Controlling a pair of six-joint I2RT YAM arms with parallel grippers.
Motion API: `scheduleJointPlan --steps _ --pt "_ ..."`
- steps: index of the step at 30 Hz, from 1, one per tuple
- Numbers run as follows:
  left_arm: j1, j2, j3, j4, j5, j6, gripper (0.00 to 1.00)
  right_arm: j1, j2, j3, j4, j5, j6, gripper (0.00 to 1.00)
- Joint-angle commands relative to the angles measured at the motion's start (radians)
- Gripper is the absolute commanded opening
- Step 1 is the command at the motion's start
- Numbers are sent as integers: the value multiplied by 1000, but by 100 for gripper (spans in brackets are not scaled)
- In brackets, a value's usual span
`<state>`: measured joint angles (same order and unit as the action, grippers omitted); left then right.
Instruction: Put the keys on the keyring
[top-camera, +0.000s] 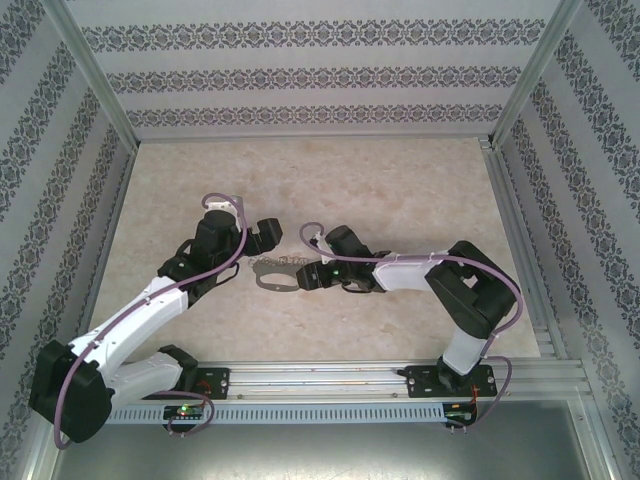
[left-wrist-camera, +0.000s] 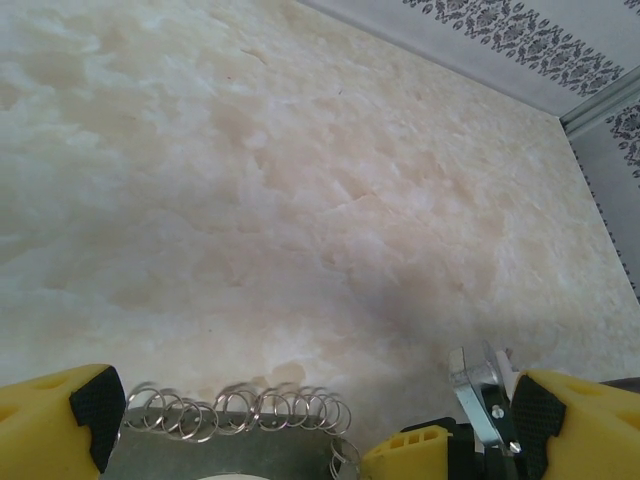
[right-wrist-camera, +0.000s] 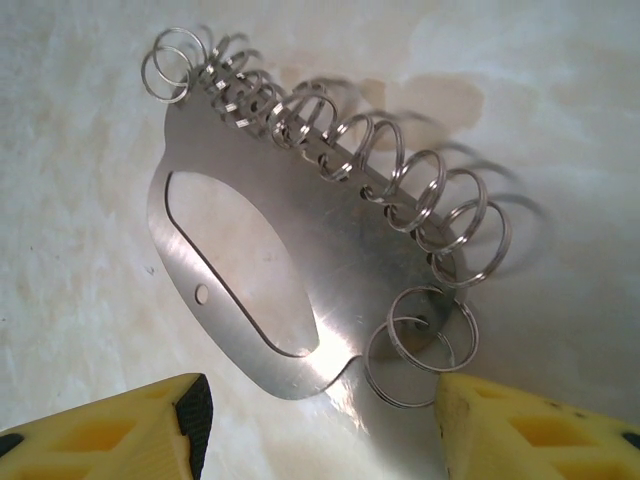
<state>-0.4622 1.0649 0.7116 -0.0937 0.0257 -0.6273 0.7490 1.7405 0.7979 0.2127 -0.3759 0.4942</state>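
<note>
Keyring (right-wrist-camera: 335, 255) lies flat on the table (top-camera: 400, 200) between the grippers, long axis roughly left-right in the top view, split rings (right-wrist-camera: 400, 185) along its far edge. Right gripper (right-wrist-camera: 320, 400) is nearer, at its right end, jaws parted around the near corner and gripping nothing; left gripper (left-wrist-camera: 315, 415) hangs spread wide over the ring row, empty. What shows just inside one left finger is the right gripper's metal bracket.

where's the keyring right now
The keyring lies on the table just left of centre in the top view, between the left gripper and the right gripper, close to both.
</note>
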Motion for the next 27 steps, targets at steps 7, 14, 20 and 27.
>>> scheduleJointPlan --steps 7,14,20,27 --pt "19 -40 4 -20 14 18 100 7 56 77 -14 -3 -21 61" --pt "19 -50 -2 -15 17 13 100 3 63 84 -38 2 -52 61" --pt "19 -49 -9 0 26 6 100 4 49 73 -58 31 -96 60" --pt "19 -49 -9 5 27 4 100 4 54 84 -65 22 -106 59"
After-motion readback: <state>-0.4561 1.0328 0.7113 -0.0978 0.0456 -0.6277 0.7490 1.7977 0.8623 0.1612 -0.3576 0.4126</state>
